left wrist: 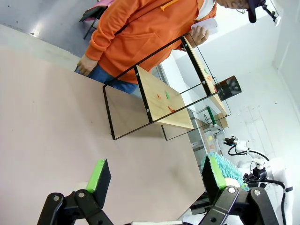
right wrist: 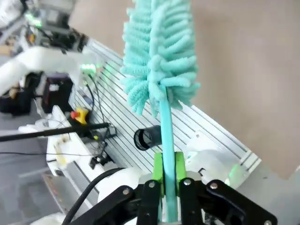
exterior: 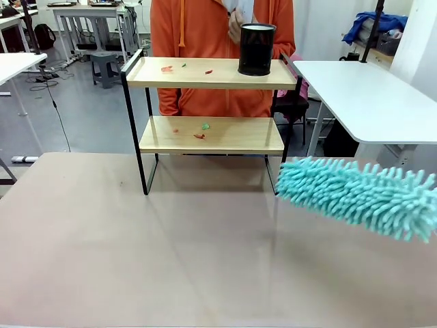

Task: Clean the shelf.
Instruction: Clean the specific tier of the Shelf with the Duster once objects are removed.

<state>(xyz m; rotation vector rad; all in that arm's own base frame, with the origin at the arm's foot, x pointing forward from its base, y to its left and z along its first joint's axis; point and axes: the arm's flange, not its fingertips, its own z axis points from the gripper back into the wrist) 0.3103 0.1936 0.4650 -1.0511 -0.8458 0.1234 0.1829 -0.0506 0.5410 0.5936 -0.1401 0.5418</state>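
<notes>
Pinching the handle of a fluffy turquoise duster [exterior: 355,195], the right gripper [right wrist: 168,164] points it toward the two-tier wood-and-black-metal shelf [exterior: 218,82] at the table's [exterior: 102,239] far side (scraps [exterior: 199,136] dot both boards), presumably for sweeping; the left gripper [left wrist: 154,176] idles, fingers spread.

A person in an orange hoodie [exterior: 198,34] stands beyond the far edge of the pale brown tabletop [exterior: 171,260]. A black cup [exterior: 257,49] shows in front of the hoodie. A white table [exterior: 369,96] stands off the tabletop's far right corner, and a blue cloth [exterior: 372,26] lies heaped behind it. Another white table [exterior: 13,65] shows at the left. Farther back, a grey stool [exterior: 104,65] stands on the floor, with a black cable [exterior: 54,109] trailing nearby.
</notes>
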